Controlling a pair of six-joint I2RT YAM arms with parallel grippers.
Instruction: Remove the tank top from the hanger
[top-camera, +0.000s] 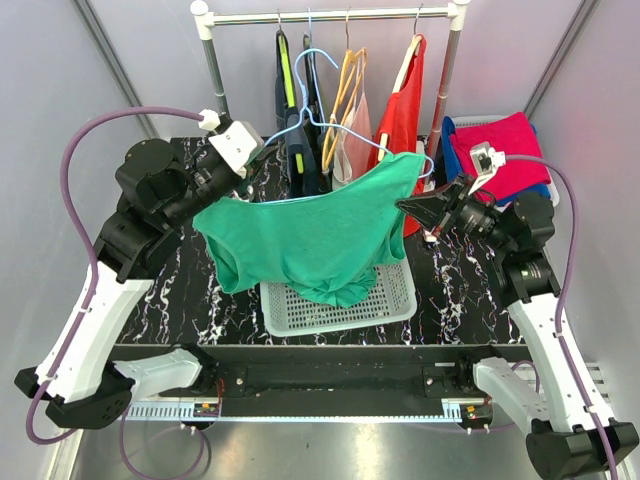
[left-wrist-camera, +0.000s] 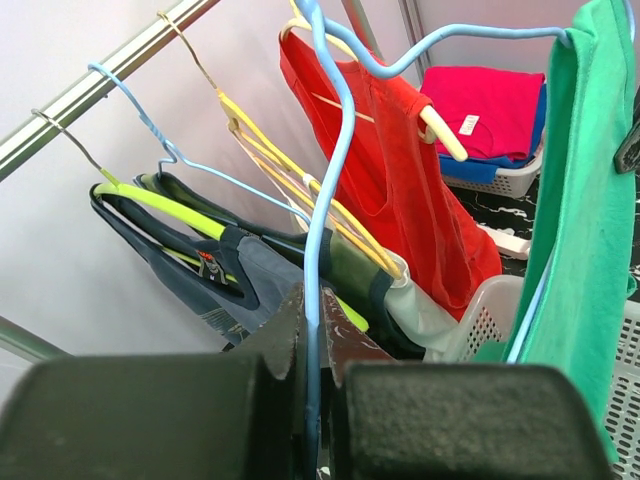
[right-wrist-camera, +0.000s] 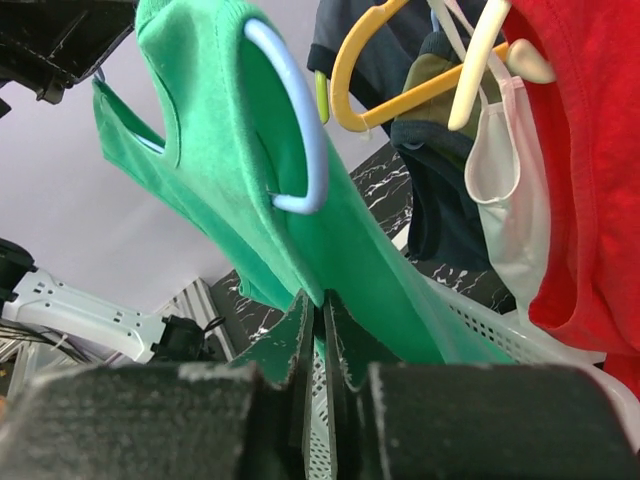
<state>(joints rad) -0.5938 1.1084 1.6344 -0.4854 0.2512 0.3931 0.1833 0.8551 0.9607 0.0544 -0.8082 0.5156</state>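
On the black marbled bench, a white mesh basket lies half hidden under the green tank top, which is draped on the light-blue wire hanger. The left fingers clamp the wire. The right fingers pinch the top's edge. The hanger's far shoulder pokes out of the cloth.

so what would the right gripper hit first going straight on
The green tank top: the right gripper is pinching its edge. Just beyond lies the blue hanger, though depth is unclear.
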